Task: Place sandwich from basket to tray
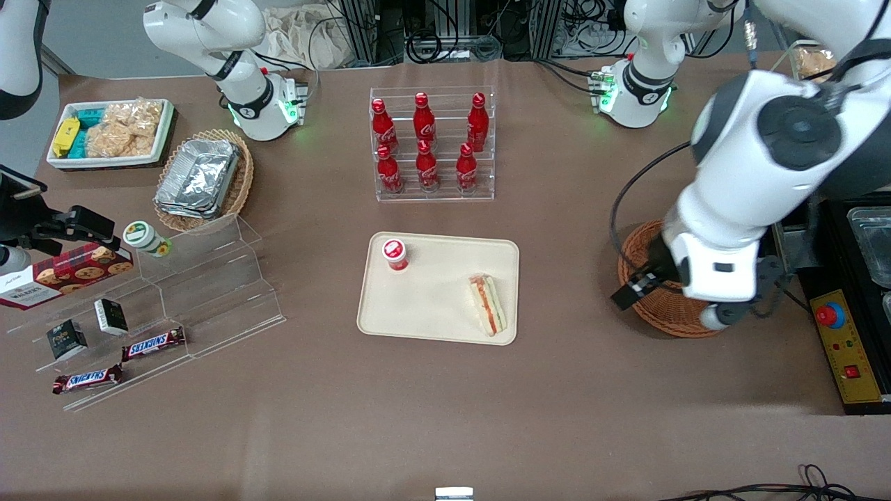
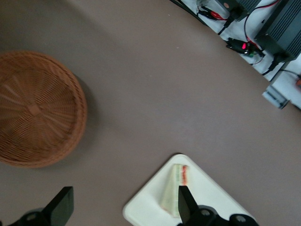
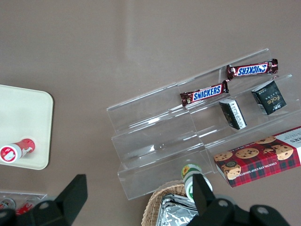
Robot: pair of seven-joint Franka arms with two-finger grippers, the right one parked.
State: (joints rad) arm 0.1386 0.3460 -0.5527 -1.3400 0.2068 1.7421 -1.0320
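The sandwich (image 1: 486, 304) lay on the tray (image 1: 431, 306) at centre frame in the front view, while the end effector (image 2: 123, 206) hung spread wide and empty over the table (image 1: 445, 390) between tray and empty basket (image 1: 644, 306).

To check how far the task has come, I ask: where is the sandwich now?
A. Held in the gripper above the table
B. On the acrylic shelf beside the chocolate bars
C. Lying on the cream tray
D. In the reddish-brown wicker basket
C. The sandwich lies on the tray, near the edge closest to the basket, which is empty; the open gripper is in the air between basket and tray and holds nothing.
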